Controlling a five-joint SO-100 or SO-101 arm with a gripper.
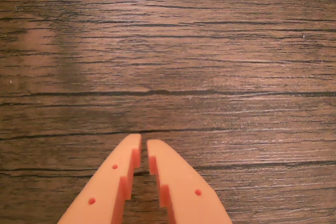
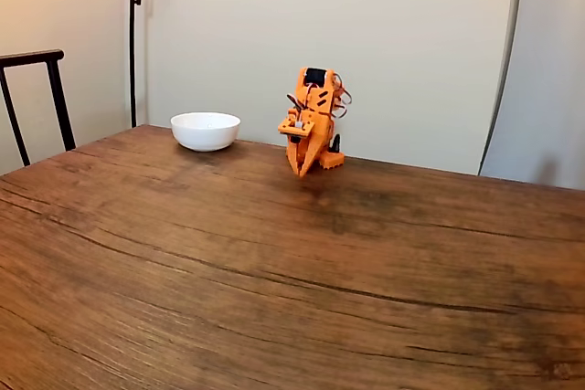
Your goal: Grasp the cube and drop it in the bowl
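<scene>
Orange two-finger gripper (image 1: 144, 145) folded low over dark wood-grain table (image 2: 274, 262), jaws nearly closed, holding nothing. Small blue cube: you can't locate it from here. Glossy white bowl (image 2: 205, 131) sits left in fixed view. Risk: you reach blind, sweep bowl.

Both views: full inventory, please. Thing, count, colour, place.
bowl: one, white, far left part of the table in the fixed view, left of the arm
table: one, dark brown wood grain, runs under everything
chair: one, dark frame, left edge of the fixed view, behind the table
lamp pole: one, dark, against the wall behind the bowl
arm: one, orange, folded at the far table edge
pincer: one, orange, tips nearly together, nothing between them
</scene>
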